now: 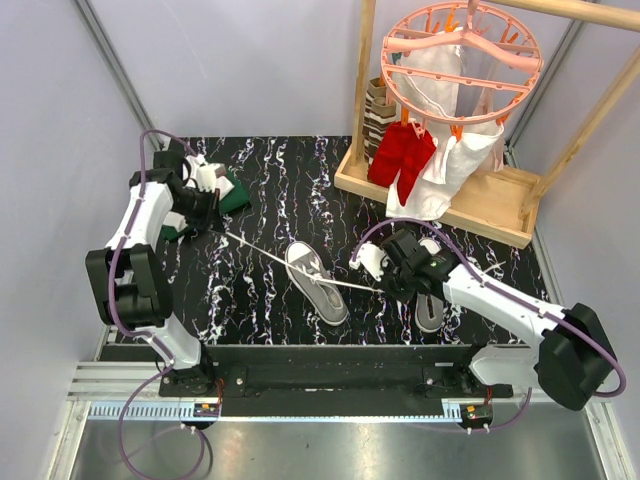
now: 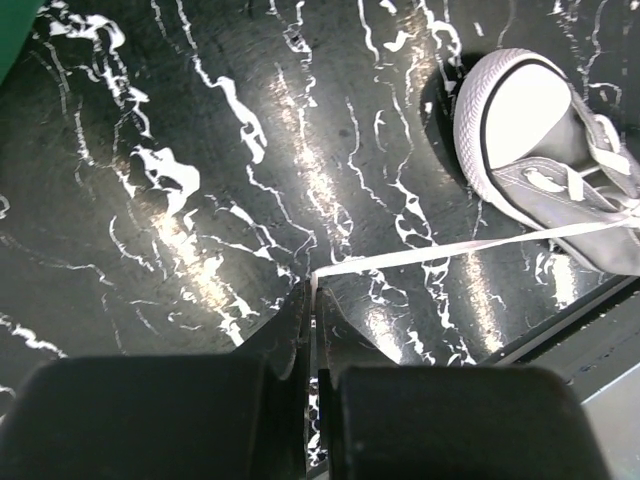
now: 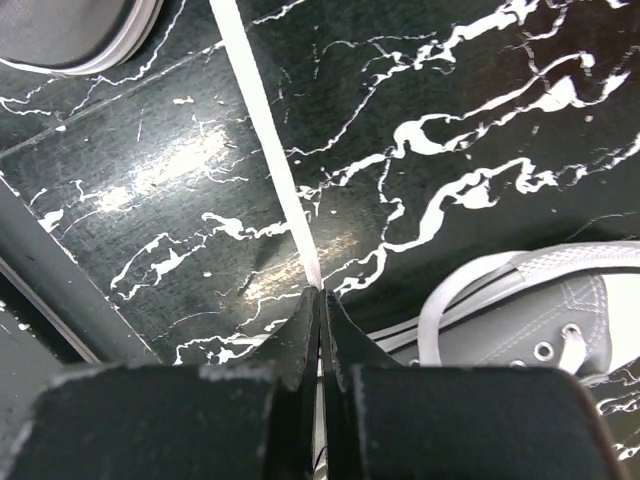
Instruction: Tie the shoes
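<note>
centre shoe [image 1: 316,282]: is lying on the black marbled table [image 1: 280,180]
lace [image 1: 262,250]: is stretching taut across the centre shoe
left gripper [image 1: 218,229]: is pinching the lace well left of the centre shoe
right gripper [image 1: 380,286]: is pinching the lace just right of the centre shoe
second shoe [image 1: 430,312]: is lying right of the centre shoe

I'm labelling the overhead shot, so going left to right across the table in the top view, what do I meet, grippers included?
In order: left gripper, pinching a white lace → first grey shoe → right gripper, pinching that lace too → second grey shoe, partly hidden.
</note>
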`<state>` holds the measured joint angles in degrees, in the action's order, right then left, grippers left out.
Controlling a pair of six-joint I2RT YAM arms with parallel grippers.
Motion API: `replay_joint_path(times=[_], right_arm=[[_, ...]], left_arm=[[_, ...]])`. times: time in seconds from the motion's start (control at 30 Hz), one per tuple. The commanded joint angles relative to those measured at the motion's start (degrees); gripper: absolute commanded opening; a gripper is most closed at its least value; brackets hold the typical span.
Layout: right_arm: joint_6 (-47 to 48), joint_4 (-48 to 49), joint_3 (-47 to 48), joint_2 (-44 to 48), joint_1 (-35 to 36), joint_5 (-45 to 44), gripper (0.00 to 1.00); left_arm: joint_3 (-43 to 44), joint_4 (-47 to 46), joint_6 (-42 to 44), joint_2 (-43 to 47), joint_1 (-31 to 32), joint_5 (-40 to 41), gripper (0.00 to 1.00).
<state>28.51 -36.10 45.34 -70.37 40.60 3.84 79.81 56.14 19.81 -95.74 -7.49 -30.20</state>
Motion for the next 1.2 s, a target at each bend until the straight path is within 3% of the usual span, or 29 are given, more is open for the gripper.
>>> replay_joint_path(times=[0.0, 0.2, 0.4, 0.63, 0.87, 1.17], right_arm=[[1.0, -1.8, -0.3, -1.8, -0.3, 2.7, 0.0], [1.5, 0.9, 2.9, -8.9, 0.3, 6.4, 0.0], [1.7, 3.7, 11.1, -23.3, 2.7, 9.2, 0.0], [-0.4, 5.0, 16.0, -30.7, 8.5, 12.2, 0.0], [-3.7, 6.3, 20.0, -34.4, 10.4, 13.6, 0.0], [-6.4, 6.8, 20.9, -33.9, 10.9, 15.2, 0.0]], left_arm=[[4.3, -2.0, 2.2, 0.8, -1.1, 5.1, 0.0], [5.0, 0.9, 2.2, -3.4, 2.2, 0.3, 0.0], [-5.3, -2.1, -1.1, -5.1, 12.1, -2.2, 0.0], [-3.4, -6.2, -5.2, -12.3, 21.0, -5.2, 0.0], [2.3, -7.1, -7.0, -20.3, 22.9, -11.0, 0.0], [2.5, -10.2, -8.4, -21.6, 22.8, -16.8, 0.0]])
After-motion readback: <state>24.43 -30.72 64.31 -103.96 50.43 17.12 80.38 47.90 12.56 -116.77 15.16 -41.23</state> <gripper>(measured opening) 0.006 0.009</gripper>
